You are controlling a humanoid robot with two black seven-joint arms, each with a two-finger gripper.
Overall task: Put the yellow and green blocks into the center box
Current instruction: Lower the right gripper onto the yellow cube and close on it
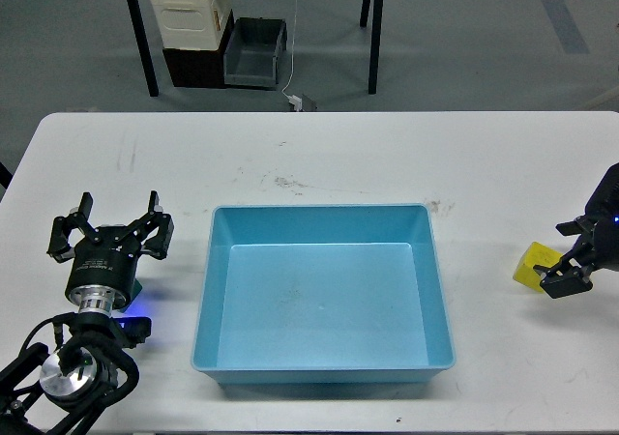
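The yellow block (531, 264) lies on the white table (319, 155) to the right of the blue center box (319, 210), which is empty. My right gripper (562, 257) is open at the block's right side, with one finger above it and one below. My left gripper (111, 234) is open to the left of the box and points level, away from the camera. The green block is hidden under it. A blue glow shows on the table just below the gripper.
Beyond the table's far edge, table legs, a cream crate (191, 10) and a grey bin (255, 53) stand on the floor. Bare tabletop lies behind the box.
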